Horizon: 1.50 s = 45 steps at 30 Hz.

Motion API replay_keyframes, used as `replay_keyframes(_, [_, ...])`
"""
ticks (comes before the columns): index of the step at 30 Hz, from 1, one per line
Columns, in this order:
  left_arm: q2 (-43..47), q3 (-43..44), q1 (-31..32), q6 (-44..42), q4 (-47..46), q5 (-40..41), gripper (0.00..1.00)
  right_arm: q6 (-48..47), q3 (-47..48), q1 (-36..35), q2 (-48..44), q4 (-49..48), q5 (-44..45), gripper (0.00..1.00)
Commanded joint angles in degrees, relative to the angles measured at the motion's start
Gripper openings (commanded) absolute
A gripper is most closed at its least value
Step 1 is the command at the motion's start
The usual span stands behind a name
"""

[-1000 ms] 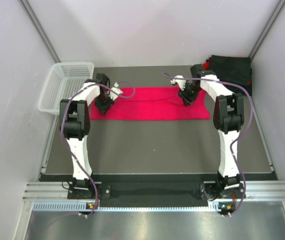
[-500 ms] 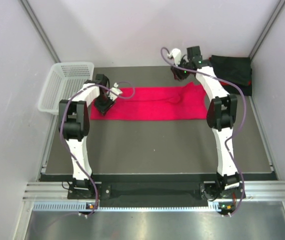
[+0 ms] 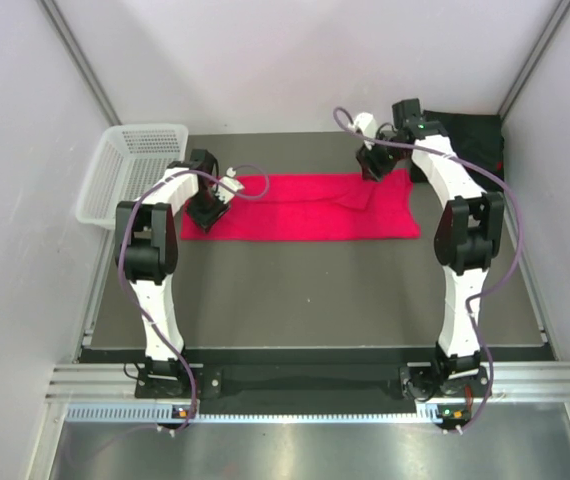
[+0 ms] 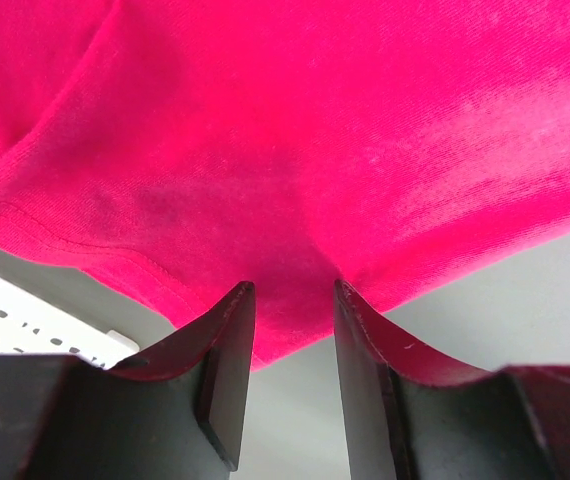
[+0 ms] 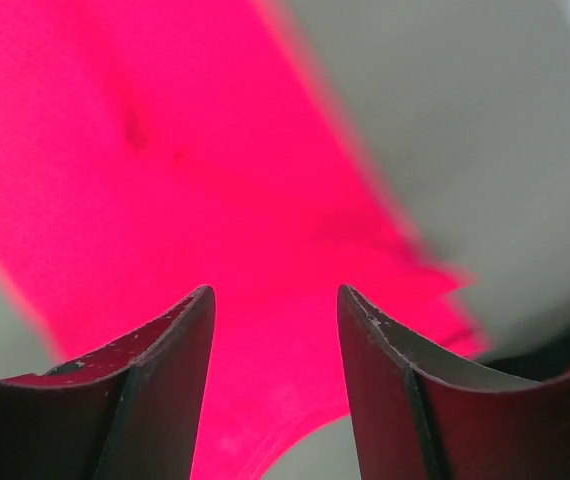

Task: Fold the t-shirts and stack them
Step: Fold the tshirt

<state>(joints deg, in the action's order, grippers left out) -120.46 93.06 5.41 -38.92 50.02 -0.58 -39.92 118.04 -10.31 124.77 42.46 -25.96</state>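
Between the parted fingers of your left gripper a corner of the red shirt lies slack; nothing is clamped. Your right gripper also stands with its fingers apart. It hangs over the opposite end of that shirt, near its far edge, and holds nothing; its view is blurred.

Outward from both, the red shirt lies as one long flat band across the far half of the table. The left gripper is at its left end, the right gripper at its far right corner.

Material: soft knit, bright crimson, matte, with a stitched hem along the edge and a few shallow creases near the middle.

Black shirts lie folded in a neat stack at the far right corner, just beside the band's right end. The basket, white plastic mesh and rectangular, stands at the far left, apart from the cloth.

Progress, as a judgement: the band shape suggests a first lengthwise fold is laid down. You have the crosswise folds left, the black shirts are already folded, and a stack exists.
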Motion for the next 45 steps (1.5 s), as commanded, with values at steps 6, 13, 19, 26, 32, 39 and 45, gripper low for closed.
replay_keyframes(6, [2.2, 0.1, 0.2, -0.6, 0.0, 2.2, 0.45, -23.6, -16.6, 0.1, -7.6, 10.2, -2.6, 0.53])
replay_keyframes(13, [1.6, -0.2, 0.2, -0.2, -0.1, 2.6, 0.46, -26.5, -15.7, -0.7, -5.7, 9.1, -1.3, 0.53])
replay_keyframes(19, [1.4, -0.4, 0.4, -0.3, -0.2, 2.8, 0.46, -27.8, -12.7, -1.4, -4.1, 9.0, -1.1, 0.52])
replay_keyframes(26, [0.7, -0.3, 0.4, -0.2, -0.3, 3.2, 0.46, -29.9, -9.6, -2.7, -0.8, 11.2, -0.5, 0.48])
replay_keyframes(32, [0.2, -0.4, 0.3, -0.2, -0.5, 3.5, 0.46, -31.3, -8.1, -4.0, 1.7, 11.4, 0.7, 0.44])
replay_keyframes(39, [-0.4, 0.0, 0.4, -0.4, -0.4, 3.9, 0.46, -31.9, -5.2, -4.0, 4.9, 12.4, 1.7, 0.43])
replay_keyframes(45, [-1.0, 0.3, 0.4, -0.1, -0.4, 3.9, 0.46, -31.9, -4.1, -4.1, 6.1, 11.9, 2.4, 0.42])
